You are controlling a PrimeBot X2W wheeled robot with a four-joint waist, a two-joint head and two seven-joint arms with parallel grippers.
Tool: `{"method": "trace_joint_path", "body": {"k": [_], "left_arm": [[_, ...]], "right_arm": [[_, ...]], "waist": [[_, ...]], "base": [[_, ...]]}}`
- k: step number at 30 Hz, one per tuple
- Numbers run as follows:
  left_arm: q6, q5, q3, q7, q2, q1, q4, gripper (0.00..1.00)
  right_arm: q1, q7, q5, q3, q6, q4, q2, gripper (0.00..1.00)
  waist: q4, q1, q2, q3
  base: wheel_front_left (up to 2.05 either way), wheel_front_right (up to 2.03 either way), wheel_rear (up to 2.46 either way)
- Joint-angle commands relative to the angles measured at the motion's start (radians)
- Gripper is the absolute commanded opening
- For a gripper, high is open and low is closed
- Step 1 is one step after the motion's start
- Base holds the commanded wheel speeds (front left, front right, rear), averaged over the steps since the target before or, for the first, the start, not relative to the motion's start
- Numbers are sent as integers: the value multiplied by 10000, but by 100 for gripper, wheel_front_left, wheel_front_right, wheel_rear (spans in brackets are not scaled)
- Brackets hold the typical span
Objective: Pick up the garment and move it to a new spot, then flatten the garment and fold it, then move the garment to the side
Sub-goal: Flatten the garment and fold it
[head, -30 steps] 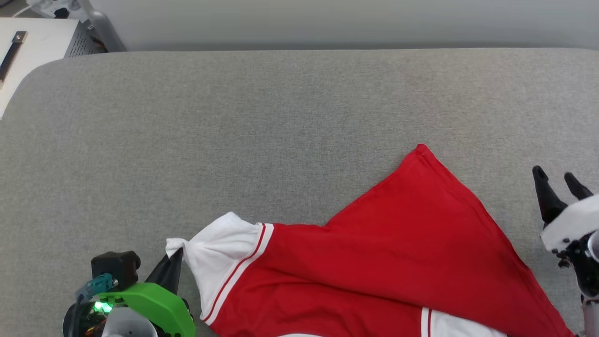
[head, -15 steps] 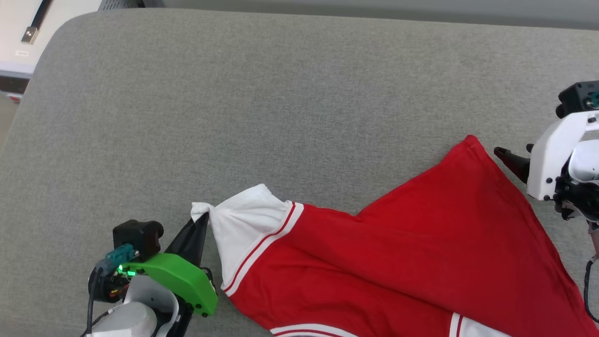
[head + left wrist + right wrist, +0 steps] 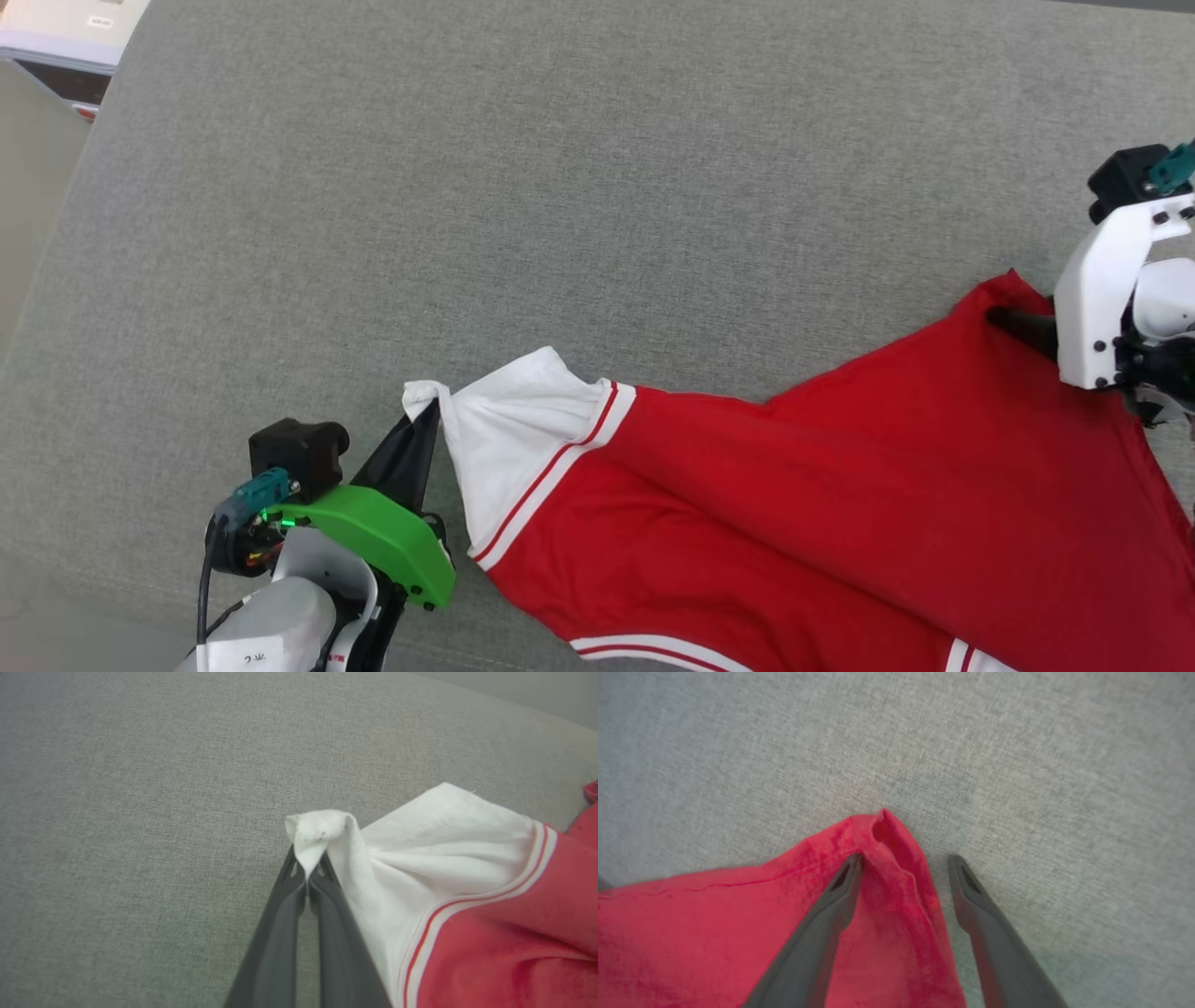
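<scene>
Garment (image 3: 840,495) lies spread across the near right of the grey desk (image 3: 560,187) and runs off the bottom edge of the head view.

Left gripper (image 3: 308,877): jaws clamped together on the tip of the white sleeve (image 3: 444,830). The cloth is bunched into a small knot above the tips, with creases fanning out from it. I read this as an anchor hold, one end pinned so the body can be drawn taut.

Right gripper (image 3: 906,858): jaws apart, straddling the far red hem corner (image 3: 885,826). One finger sits over the cloth, the other over bare desk, and the corner is puckered up between them. Not yet a grasp; it looks lined up for a pinch.

Materials: the red body is a smooth knit with a faint sheen, and long soft folds run diagonally between the two grippers. The sleeve is matte white, edged with striped trim (image 3: 551,476) in white and red. The desk cover is a coarse grey weave, and I'd expect it to drag on the cloth when pulled.
</scene>
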State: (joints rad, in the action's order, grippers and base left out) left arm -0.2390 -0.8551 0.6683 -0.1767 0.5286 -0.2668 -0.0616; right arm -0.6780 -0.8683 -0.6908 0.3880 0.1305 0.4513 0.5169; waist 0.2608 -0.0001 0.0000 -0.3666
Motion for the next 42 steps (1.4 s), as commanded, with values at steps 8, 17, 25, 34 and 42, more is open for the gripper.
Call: {"method": "trace_joint_path", "body": {"k": [8, 17, 25, 34, 42], "left_arm": [[225, -102, -58, -228, -113, -285, -426, 0], [-110, -95, -405, -356, 43, -329, -396, 0], [70, 88, -691, 342, 155, -2486, -792, 0], [1144, 22, -693, 1053, -662, -5799, -3240, 0], [1727, 506, -706, 1186, -863, -8712, -5563, 0]], "right_arm": [[432, -106, -550, 593, 2, 503, -64, 0], [-175, 1300, -222, 54, 2, 630, 42, 0], [-1197, 3113, 664, -940, 2, 1733, -262, 0], [-2321, 4259, 1804, -1385, 2, 2315, -653, 0], [-4246, 5143, 2750, -1676, 2, 2721, -1076, 0]], "waist": [[56, 1, 0, 224], [-372, 1, 0, 1127], [-1111, 1, 0, 1955], [-1625, 1, 0, 2067], [-2147, 1, 0, 1611]], "base": [[0, 0, 0], [0, 0, 0], [0, 0, 0], [0, 0, 0], [0, 0, 0]]}}
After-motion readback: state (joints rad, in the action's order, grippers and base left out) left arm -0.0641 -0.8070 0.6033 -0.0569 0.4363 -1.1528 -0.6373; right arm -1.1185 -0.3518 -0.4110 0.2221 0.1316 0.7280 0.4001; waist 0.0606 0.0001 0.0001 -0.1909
